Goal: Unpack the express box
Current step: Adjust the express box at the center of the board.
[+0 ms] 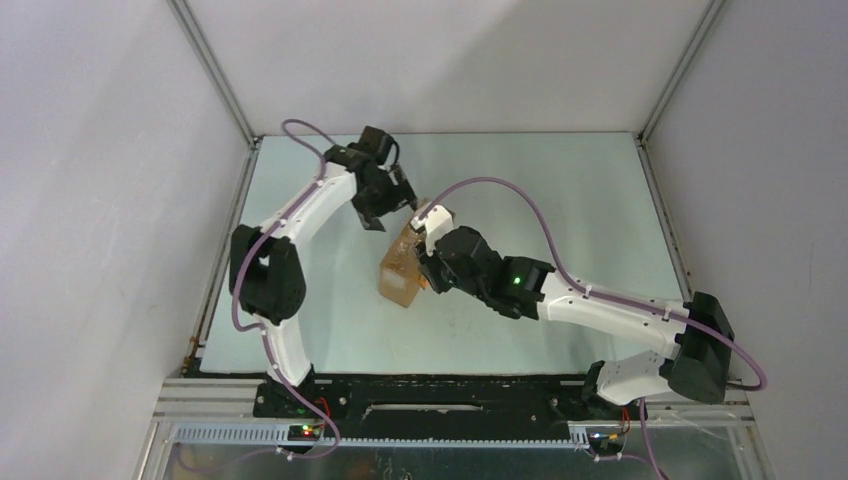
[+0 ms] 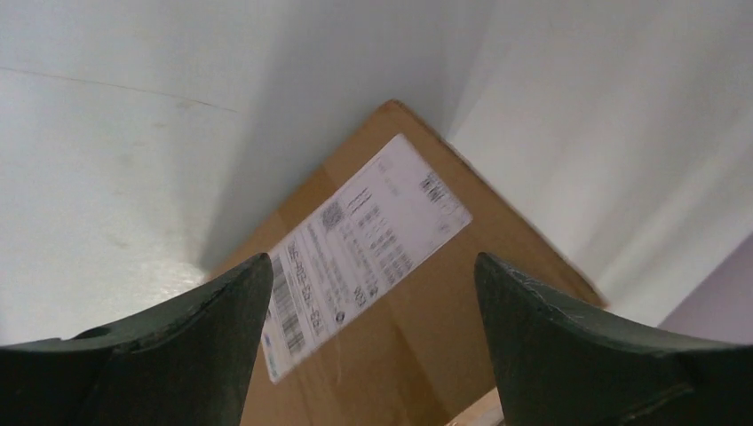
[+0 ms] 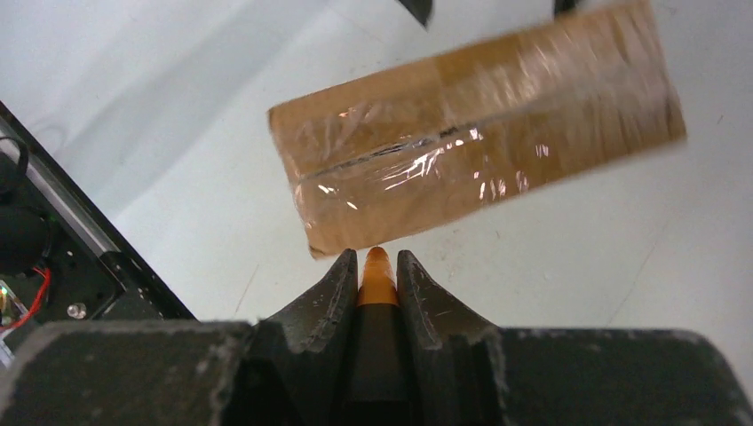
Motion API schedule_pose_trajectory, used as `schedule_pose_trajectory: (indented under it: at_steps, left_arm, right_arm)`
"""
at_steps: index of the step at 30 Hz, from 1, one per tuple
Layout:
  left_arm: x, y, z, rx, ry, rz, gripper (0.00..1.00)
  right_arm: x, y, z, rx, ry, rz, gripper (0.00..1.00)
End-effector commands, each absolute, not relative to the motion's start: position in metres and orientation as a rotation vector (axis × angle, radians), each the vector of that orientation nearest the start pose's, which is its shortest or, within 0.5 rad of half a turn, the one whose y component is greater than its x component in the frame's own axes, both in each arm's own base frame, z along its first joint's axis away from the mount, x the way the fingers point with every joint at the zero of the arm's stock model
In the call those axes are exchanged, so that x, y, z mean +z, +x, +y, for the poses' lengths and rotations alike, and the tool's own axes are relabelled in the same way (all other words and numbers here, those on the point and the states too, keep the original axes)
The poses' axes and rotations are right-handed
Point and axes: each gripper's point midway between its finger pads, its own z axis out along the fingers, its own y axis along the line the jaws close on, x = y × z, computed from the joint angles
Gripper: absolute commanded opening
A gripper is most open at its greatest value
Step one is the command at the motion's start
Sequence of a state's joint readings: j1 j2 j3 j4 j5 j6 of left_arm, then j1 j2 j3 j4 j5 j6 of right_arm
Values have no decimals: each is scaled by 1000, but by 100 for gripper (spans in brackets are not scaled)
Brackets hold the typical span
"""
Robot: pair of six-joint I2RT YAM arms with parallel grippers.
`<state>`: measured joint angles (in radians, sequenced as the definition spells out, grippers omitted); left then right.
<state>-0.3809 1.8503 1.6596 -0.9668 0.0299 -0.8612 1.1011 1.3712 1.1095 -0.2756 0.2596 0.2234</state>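
right gripper (image 3: 377,256) hides most of the knife (image 3: 377,280).

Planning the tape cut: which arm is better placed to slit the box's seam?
Probably right. The right end effector is shut on the orange-tipped knife, pointing at the taped seam of the express box. The left end effector is open, empty, facing the label.

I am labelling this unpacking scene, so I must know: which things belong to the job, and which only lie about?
Belong to the job: express box; utility knife, held in the shut right gripper; open left gripper, near the box.
Not part of the job: table; purple cables on the arms.
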Motion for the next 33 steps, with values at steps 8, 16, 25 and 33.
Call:
schedule_pose_trajectory:
  at_steps: [8, 16, 25, 33]
  left_arm:
    - [178, 367, -252, -639, -221, 2741, 89]
    - [239, 378, -173, -384, -438, 2549, 89]
    - [228, 288, -133, -317, -455, 2548, 88]
    - [188, 190, -151, -439, -333, 2665, 85]
  right_arm:
    - [250, 234, 359, 578, -672, 1905, 0]
    - [280, 227, 312, 524, -646, 1898, 0]
    - [335, 286, 237, 404, -418, 1778, 0]
    - [345, 365, 256, 406, -519, 1648, 0]
